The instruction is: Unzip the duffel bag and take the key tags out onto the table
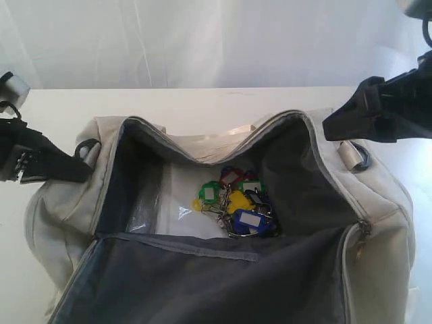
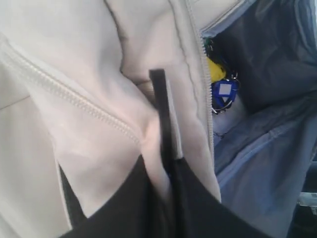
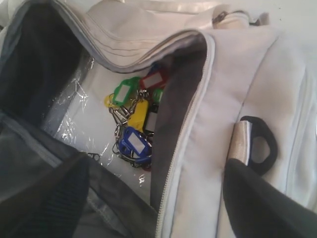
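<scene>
Since the key tags [image 1: 236, 202] are small plastic pieces strung on metal rings [image 3: 120, 121], a light, loose bunch is to be expected, apt to slide on the clear plastic sheet [image 3: 74, 114] on which it lies at the bottom of the duffel bag [image 1: 61, 209]. It is best taken at the tangle of rings in its middle, since the smooth flat tags could slip from a grip. The bag is soft and slumps, so its mouth may sag shut unless held apart; it stands unzipped and gaping on the white desk [image 1: 202, 108].

The left claw [image 1: 82, 173] is set narrow at the bag's left end, and a fold of cream cloth appears to be nipped in it. That nip is shown close up by the left wrist view, where just the blue and yellow tags are glimpsed past the zipper [image 2: 200, 74]. The right claw [image 1: 337, 125] is spread wide, holding nothing, above the bag's right end near a dark ring [image 3: 260, 144]. The whole bunch, green and red tags included, is laid out plainly in the right wrist view, while both arms together are shown by the exterior view alone.
</scene>
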Tool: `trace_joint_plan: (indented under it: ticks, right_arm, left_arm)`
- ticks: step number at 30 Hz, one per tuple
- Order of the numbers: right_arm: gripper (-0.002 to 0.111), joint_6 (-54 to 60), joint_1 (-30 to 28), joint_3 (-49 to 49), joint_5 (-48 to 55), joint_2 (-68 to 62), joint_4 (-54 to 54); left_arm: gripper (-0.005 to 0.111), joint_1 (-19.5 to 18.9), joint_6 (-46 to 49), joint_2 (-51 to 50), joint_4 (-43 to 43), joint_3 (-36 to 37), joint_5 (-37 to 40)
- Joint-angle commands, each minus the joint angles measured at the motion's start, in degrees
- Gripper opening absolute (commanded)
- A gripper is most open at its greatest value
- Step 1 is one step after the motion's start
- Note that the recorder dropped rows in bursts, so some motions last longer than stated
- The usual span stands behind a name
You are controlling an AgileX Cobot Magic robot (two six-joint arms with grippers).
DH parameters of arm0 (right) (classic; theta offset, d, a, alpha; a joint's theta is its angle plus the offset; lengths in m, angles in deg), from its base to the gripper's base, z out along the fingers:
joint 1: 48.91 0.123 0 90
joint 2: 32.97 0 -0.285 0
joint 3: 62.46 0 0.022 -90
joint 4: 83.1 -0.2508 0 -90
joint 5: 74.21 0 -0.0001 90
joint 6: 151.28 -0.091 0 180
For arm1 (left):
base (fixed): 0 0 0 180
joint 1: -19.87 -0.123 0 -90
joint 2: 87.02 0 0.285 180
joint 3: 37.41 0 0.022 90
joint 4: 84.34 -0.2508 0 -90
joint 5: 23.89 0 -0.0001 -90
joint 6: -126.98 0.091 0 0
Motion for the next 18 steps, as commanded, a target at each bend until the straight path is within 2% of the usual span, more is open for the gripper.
trace_joint_plan:
  ticks: [1, 5, 8, 13, 18]
  right_arm:
    - [0.07, 0.6, 0.2, -0.4, -0.7, 0.2, 0.0]
    - [0.07, 0.6, 0.2, -0.4, 0.1, 0.2, 0.1]
    - [0.07, 0.6, 0.2, -0.4, 0.0, 0.2, 0.1]
    - [0.07, 0.6, 0.2, -0.4, 0.0, 0.2, 0.1]
    - [0.07, 0.6, 0.2, -0.4, -0.4, 0.2, 0.1]
  left_arm:
    - [0.0, -3.1, -8.5, 0.0, -4.5, -2.3, -3.1]
    - [0.0, -8.5, -15.2, 0.0, -13.1, -6.2, 0.0]
    - [0.0, -11.4, -17.4, 0.0, -15.0, -7.7, 2.4]
    - [0.0, -12.9, -17.5, 0.0, -15.5, -7.7, 1.0]
    - [0.0, -13.0, -23.7, 0.0, -21.9, -7.7, -2.4]
